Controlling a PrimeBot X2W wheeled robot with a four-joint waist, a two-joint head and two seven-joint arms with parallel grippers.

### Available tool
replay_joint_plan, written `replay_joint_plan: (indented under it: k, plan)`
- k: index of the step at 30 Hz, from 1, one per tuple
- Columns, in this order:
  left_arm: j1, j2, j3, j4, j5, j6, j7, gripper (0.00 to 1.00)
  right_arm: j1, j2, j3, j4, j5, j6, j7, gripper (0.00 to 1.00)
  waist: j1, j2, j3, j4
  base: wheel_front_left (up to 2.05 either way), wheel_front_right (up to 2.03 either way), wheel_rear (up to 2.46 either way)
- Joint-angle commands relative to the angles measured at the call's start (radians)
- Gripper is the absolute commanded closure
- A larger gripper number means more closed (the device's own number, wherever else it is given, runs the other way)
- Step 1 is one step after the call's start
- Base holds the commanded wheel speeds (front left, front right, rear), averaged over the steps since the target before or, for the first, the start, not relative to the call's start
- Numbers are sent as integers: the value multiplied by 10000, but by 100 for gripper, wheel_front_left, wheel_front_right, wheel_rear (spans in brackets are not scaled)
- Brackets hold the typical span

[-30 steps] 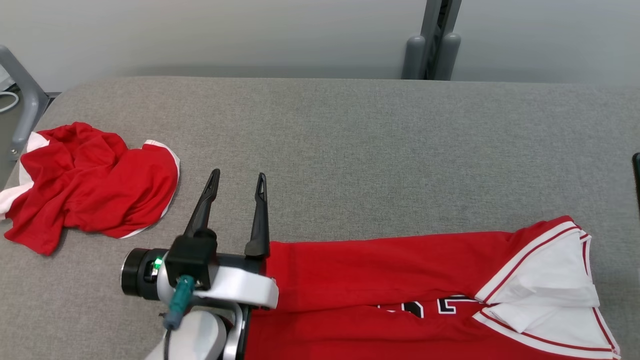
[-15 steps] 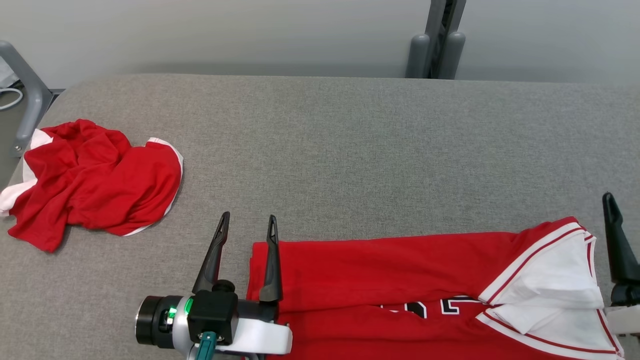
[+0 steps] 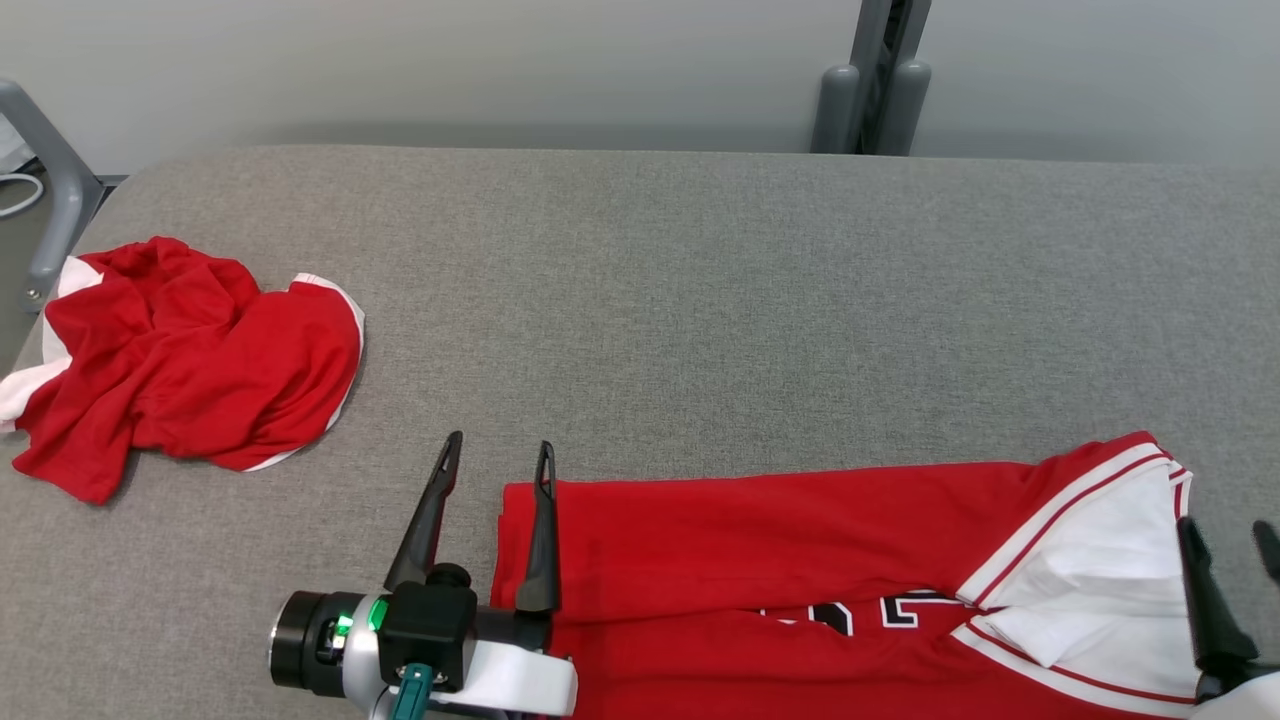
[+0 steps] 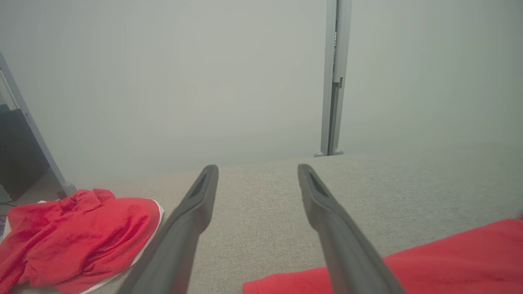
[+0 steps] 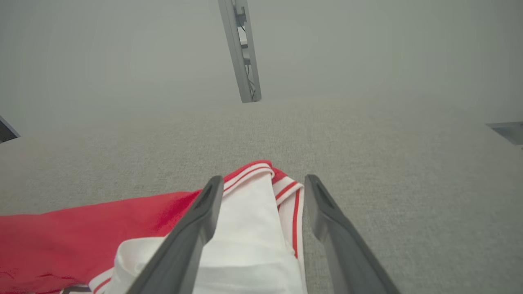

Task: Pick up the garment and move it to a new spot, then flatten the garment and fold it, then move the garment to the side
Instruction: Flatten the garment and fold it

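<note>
The garment (image 3: 780, 540), a red jersey with white striped trim and dark lettering, lies flat and long along the table's near edge. My left gripper (image 3: 500, 442) is open at its left end, with the right finger over the hem and the left finger over bare table. In the left wrist view, my left gripper (image 4: 257, 168) holds nothing and the garment (image 4: 449, 261) shows at lower right. My right gripper (image 3: 1225, 525) stands open at the garment's white right end. In the right wrist view, my right gripper (image 5: 264, 179) straddles the garment's (image 5: 253, 220) white trim.
A second red and white garment (image 3: 190, 370) lies crumpled at the table's left edge. The table (image 3: 700, 300) is covered in grey cloth. A grey post (image 3: 875, 80) stands behind it and a grey metal bar (image 3: 50, 170) at the far left.
My left gripper has drawn back toward the near edge, to the garment's left hem. My right gripper has come in from the right and settled lower over the white end. Both stay open.
</note>
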Motion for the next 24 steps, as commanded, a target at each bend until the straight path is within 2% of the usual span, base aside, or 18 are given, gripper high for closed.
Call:
replay_joint_plan:
  k: [1, 12, 24]
  plan:
    - [-45, 27, -38, 80, -81, -87, -37, 0, -98, -68, 205, 303, 264, 3, -2, 0, 0, -1, 19, -22, 0, 0, 0]
    - [-344, 25, -269, 247, -128, -75, -37, 0, -795, -91, 978, 2561, 1719, 3, -2, 0, 0, -1, 213, 34, 0, 0, 0]
    - [-431, 23, -322, 330, -88, -30, -37, 0, -1324, -264, 2751, 3569, 2973, 13, 56, 0, 0, -1, 333, 173, 0, 0, 0]
